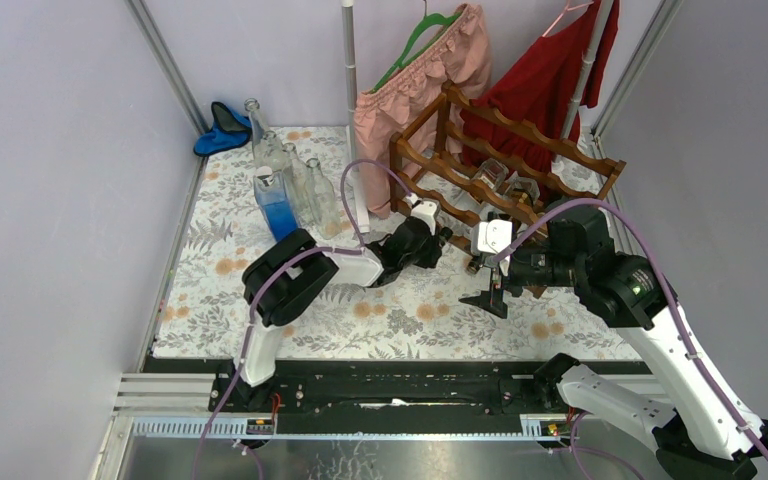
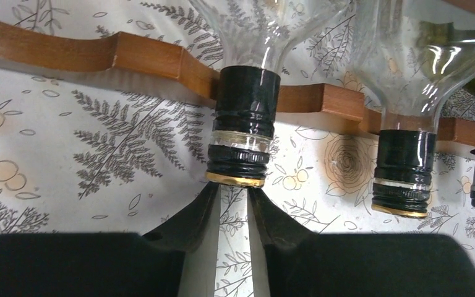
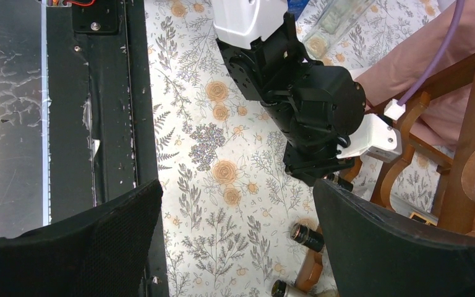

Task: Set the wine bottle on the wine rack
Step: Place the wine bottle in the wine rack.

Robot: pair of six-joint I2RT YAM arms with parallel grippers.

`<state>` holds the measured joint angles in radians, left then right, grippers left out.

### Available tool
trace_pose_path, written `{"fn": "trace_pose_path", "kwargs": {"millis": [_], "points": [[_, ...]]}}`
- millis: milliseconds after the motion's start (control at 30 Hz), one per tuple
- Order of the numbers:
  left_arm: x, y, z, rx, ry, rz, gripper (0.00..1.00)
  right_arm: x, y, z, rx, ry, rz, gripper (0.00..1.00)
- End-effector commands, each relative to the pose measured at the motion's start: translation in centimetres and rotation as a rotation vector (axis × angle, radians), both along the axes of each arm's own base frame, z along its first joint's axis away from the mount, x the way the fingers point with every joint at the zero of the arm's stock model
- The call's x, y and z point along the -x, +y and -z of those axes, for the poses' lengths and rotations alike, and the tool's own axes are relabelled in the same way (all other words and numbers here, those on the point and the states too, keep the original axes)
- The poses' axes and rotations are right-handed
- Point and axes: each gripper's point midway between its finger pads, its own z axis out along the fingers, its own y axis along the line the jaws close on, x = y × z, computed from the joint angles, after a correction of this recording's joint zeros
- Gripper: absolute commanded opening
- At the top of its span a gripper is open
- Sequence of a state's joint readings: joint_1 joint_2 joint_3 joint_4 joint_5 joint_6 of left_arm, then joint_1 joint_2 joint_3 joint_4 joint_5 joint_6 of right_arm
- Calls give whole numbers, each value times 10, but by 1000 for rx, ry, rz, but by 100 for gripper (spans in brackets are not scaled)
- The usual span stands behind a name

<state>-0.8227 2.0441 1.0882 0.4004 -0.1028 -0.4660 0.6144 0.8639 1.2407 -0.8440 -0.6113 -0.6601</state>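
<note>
From above, you see the reddish-brown wooden wine rack with wavy rails point(image 1: 510, 160) standing at the far right of the floral-printed tablecloth point(image 1: 380, 320), with glass bottles point(image 1: 505, 180) lying in its tiers. Your left gripper point(image 1: 447, 238) reaches to the rack's near front. Your right gripper point(image 1: 482, 282) hangs just beside it on the right, also close to the rack. Well apart at the far left stand upright clear glass bottles point(image 1: 305, 185) and a container of blue liquid point(image 1: 274, 205). A pink garment point(image 1: 430, 70) and a red garment point(image 1: 550, 80) hang behind the rack.

Through the left wrist camera, the clear glass wine bottle with a black foil neck and gold-rimmed cap point(image 2: 247, 105) lies in the rack. Its neck rests in a dip of the front rail point(image 2: 142, 55), cap towards you. The left gripper is clenched on nothing. Its black fingertips point(image 2: 201, 213) sit just below the cap with only a slit between them, and you cannot tell whether they touch it. A second clear bottle point(image 2: 402, 161) lies in the next dip to the right.

Through the right wrist camera, the right gripper is released. Its black fingers point(image 3: 396, 247) are spread wide with only tablecloth between them, and the left arm's black-and-white wrist point(image 3: 303, 93) is at the rack ahead.
</note>
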Motion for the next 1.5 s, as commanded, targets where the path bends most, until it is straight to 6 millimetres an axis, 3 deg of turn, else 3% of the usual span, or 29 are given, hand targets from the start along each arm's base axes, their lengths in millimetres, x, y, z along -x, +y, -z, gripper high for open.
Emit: {"fn": "trace_pose_path", "kwargs": {"millis": [0,200,333,533,667,833,933,1067,1233,1467], "points": [[3,2,23,-49,43,37,28,-1,-1,-6,-16,-17,8,100],[2,-3,23,-39,46,46,29,-1,0,-4,-14,-14,7,100],[6,1,20,-30,40,47,36,0,-1,-5,-13,-14,6,100],[39,22,5,11,46,82,48,3,-2,-2,-7,-11,-11,100],[77,36,-27,75,32,127,52,15,1,5,-7,19,-71,100],[125,35,-87,88,-41,236,52,24,4,9,-18,42,-127,100],[141,47,-124,100,-43,254,52,27,6,10,-23,56,-138,100],[145,86,-172,66,-112,174,53,28,6,13,-25,64,-148,100],[136,133,-248,24,-254,57,80,25,11,21,-18,81,-167,100],[113,170,-319,-93,-318,-51,81,27,25,38,-17,172,-249,100]]}}
